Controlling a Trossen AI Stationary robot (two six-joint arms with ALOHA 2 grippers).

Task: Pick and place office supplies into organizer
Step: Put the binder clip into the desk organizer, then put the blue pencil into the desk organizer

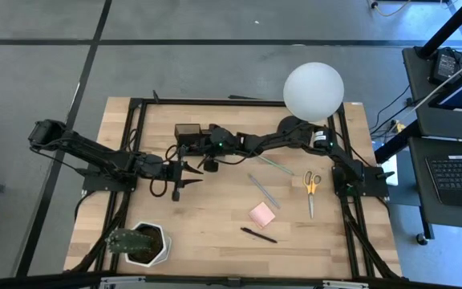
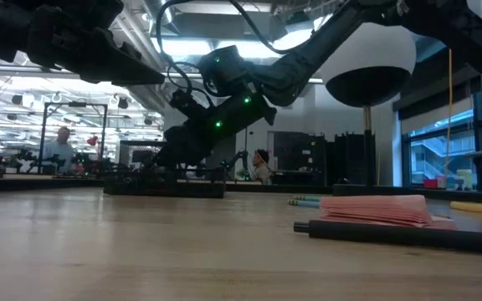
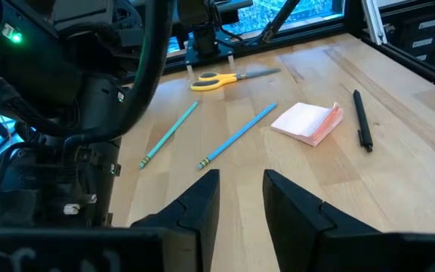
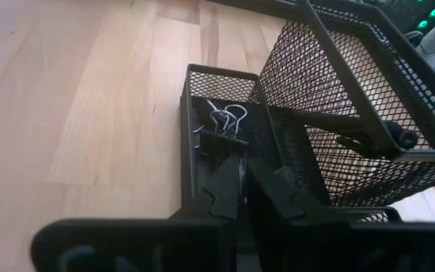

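My right jaws (image 4: 240,189) hung over the organizer (image 1: 189,133), which sat in the upper middle of the high view on the wooden surface (image 1: 215,233); in my right wrist view the tips pointed down into a low mesh compartment where binder clips (image 4: 221,125) with silver handles already lay. The jaws stood nearly together with a thin gap between them, and I could see nothing pinched there, so I judged this the letting-go end of a placement, the clips just delivered. My left jaws (image 3: 240,200) waited left of centre in the high view, parted and empty, looking across at what was left to gather: two pencils (image 3: 236,136) lying side by side, the yellow-handled scissors (image 1: 311,191) at centre right, the pink sticky-note pad (image 1: 262,214) below them, and a black pen (image 1: 258,234) lower still. The next move, as I judged it, called for lifting my right jaws straight up clear of the mesh walls before swinging away, so as not to snag the taller cup section beside them, then reaching for one of the pencils nearest the organizer
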